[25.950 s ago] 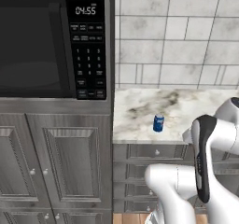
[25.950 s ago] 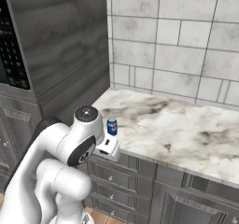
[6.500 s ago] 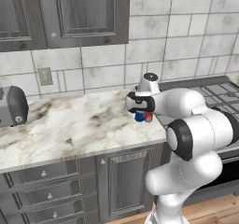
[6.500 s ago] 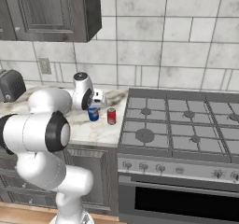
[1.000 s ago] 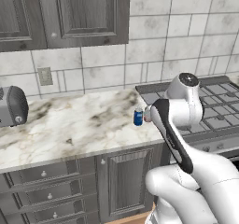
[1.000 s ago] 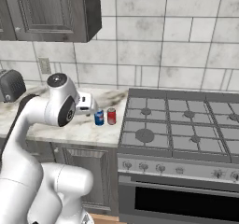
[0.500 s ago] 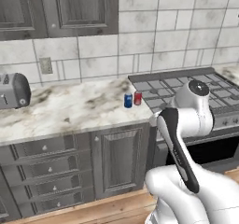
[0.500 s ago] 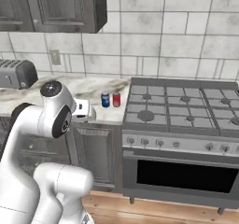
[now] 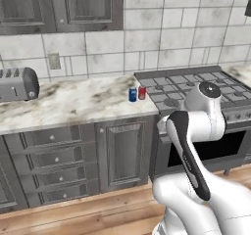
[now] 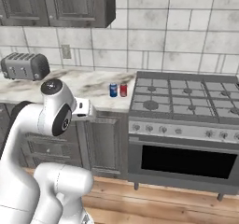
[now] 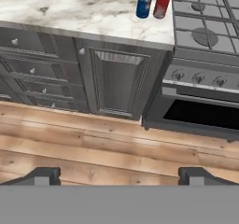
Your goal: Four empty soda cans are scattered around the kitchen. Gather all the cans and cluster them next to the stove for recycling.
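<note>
Compared with a second ago, the base has backed away, so wooden floor [image 11: 93, 148] now fills the foreground. The arm is folded back from the worktop [image 9: 73, 104], its tool [image 11: 119, 174] released, fingers spread over the floor. Beyond, blue can [image 9: 132, 94] and red can [image 9: 142, 92] stand upright just beside each other, next to the stove [image 10: 186, 99]; a toaster [image 9: 18, 83] sits far left.

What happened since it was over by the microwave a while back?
The robot carried the blue can from the counter by the microwave and let it go beside the red can, next to the stove. Its hand is now open and empty, and the base has backed away. The red can stayed put.
</note>
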Robot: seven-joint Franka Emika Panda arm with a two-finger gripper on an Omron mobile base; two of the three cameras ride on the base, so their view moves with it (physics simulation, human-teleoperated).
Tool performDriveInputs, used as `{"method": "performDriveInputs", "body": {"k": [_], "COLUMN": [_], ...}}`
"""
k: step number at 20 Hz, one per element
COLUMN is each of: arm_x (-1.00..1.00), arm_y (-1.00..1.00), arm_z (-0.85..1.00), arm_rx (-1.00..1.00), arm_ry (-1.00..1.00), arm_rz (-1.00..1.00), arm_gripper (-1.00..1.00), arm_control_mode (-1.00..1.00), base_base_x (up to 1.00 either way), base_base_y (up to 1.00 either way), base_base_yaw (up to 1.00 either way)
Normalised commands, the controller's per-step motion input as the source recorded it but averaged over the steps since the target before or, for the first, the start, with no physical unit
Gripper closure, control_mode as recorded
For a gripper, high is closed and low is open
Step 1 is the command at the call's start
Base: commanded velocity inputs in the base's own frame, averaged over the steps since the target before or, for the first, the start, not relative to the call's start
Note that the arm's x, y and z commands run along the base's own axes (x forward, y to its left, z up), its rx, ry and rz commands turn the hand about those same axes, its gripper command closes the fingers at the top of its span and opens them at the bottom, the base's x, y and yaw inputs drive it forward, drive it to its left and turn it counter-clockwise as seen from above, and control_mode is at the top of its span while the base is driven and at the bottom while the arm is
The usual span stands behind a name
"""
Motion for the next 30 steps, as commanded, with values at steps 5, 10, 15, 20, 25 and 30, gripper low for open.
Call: {"method": "performDriveInputs", "body": {"k": [5, 10, 15, 20, 25, 30], "arm_x": [0.00, 0.00, 0.00, 0.00, 0.00, 0.00], "arm_y": [0.00, 0.00, 0.00, 0.00, 0.00, 0.00], "arm_z": [0.00, 0.00, 0.00, 0.00, 0.00, 0.00], "arm_rx": [0.00, 0.00, 0.00, 0.00, 0.00, 0.00], "arm_ry": [0.00, 0.00, 0.00, 0.00, 0.00, 0.00], "arm_rz": [0.00, 0.00, 0.00, 0.00, 0.00, 0.00], "arm_gripper": [-1.00, -1.00, -1.00, -1.00, -1.00, -1.00], "arm_control_mode": [1.00, 1.00, 1.00, 1.00, 1.00, 1.00], "base_base_x": [-0.05, -0.01, 0.00, 0.00, 0.00, 0.00], "base_base_y": [-0.26, -0.10, -0.16, -0.06, 0.00, -0.01], "base_base_yaw": [-0.08, -0.12, -0.38, -0.49, -0.51, -0.50]}}
